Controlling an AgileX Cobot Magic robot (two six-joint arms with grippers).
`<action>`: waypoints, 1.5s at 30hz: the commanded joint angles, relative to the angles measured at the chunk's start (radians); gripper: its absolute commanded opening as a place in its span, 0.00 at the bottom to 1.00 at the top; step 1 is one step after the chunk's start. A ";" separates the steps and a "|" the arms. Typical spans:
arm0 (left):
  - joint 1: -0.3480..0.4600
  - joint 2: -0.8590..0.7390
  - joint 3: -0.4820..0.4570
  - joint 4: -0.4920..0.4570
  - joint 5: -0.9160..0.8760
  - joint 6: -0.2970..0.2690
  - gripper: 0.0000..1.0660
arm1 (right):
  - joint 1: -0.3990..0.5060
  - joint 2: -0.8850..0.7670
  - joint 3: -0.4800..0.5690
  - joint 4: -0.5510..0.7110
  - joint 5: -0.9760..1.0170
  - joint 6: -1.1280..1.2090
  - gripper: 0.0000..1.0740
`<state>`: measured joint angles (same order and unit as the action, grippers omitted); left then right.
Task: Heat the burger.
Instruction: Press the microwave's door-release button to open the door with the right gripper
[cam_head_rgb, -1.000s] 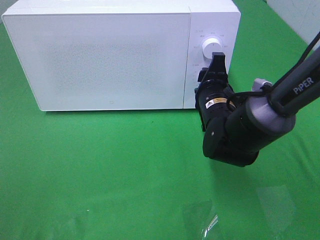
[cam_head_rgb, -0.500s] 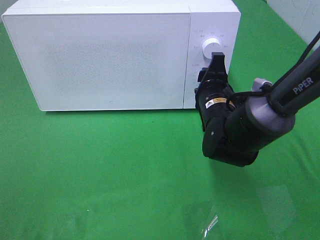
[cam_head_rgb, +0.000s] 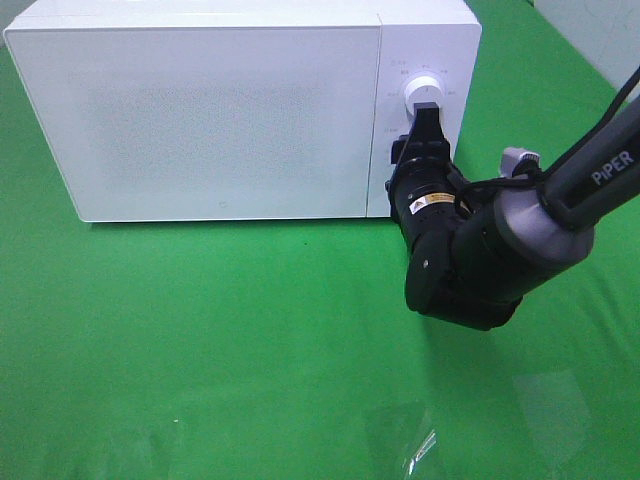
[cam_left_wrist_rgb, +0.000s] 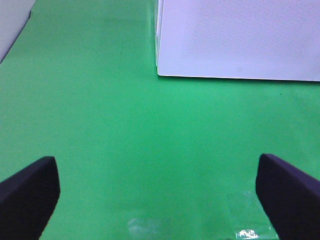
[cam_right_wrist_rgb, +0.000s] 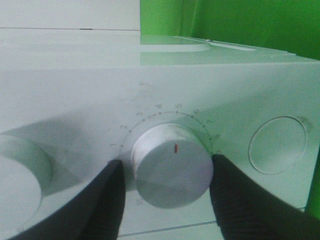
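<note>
Green cloth (cam_head_rgb: 200, 330), white microwave (cam_head_rgb: 220, 120). Right tool (cam_head_rgb: 425, 112) straddles dial (cam_right_wrist_rgb: 172, 167), grip unclear; left tool (cam_left_wrist_rgb: 157, 182) wide open.

Microwave (cam_head_rgb: 220, 120) interior hidden behind closed door, left gripper (cam_left_wrist_rgb: 156, 167) fingers (cam_left_wrist_rgb: 27, 195) cut off at edge

Light: bright, even.
Shadow: soft, on the surface (cam_head_rgb: 250, 330) beneath the arm (cam_head_rgb: 480, 260).
Blur: close-up dial (cam_right_wrist_rgb: 172, 165) slightly soft.

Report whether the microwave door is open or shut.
Shut. The microwave door sits flush beside the control panel, with only a thin seam between them; the inside is hidden.
</note>
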<state>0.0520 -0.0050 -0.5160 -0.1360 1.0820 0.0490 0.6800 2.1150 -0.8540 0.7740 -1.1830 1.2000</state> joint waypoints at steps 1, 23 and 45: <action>0.000 -0.015 0.001 -0.001 -0.012 -0.001 0.94 | -0.003 -0.027 -0.021 -0.038 -0.082 -0.027 0.55; 0.000 -0.015 0.001 -0.001 -0.012 -0.001 0.94 | 0.033 -0.247 0.197 -0.160 0.262 -0.401 0.63; 0.000 -0.015 0.001 -0.001 -0.012 -0.001 0.94 | -0.117 -0.633 0.203 -0.507 0.954 -1.060 0.62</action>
<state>0.0520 -0.0050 -0.5160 -0.1360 1.0820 0.0490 0.5930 1.5410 -0.6520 0.3500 -0.3340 0.1710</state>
